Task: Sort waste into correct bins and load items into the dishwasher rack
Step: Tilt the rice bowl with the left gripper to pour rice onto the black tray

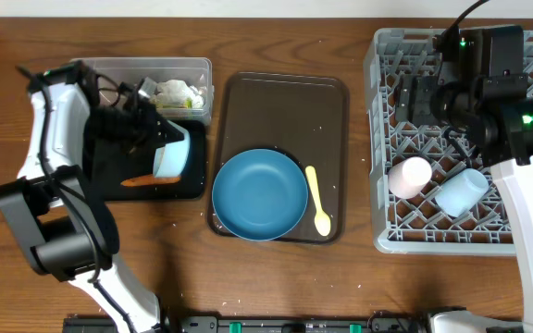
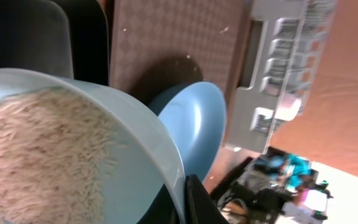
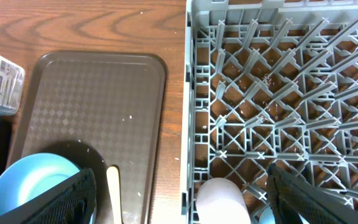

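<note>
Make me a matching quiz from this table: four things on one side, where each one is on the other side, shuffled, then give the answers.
Things
1. pale bowl
2. pink cup
3. carrot stick
4. crumpled tissue

Places
A. in the clear tub
B. gripped by the left end effector
C. in the grey rack
D. in the black tub

Pairs: 1-B, 2-C, 3-D, 4-A

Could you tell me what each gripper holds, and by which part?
The left gripper holds the bowl by its rim; the right gripper holds nothing.
</note>
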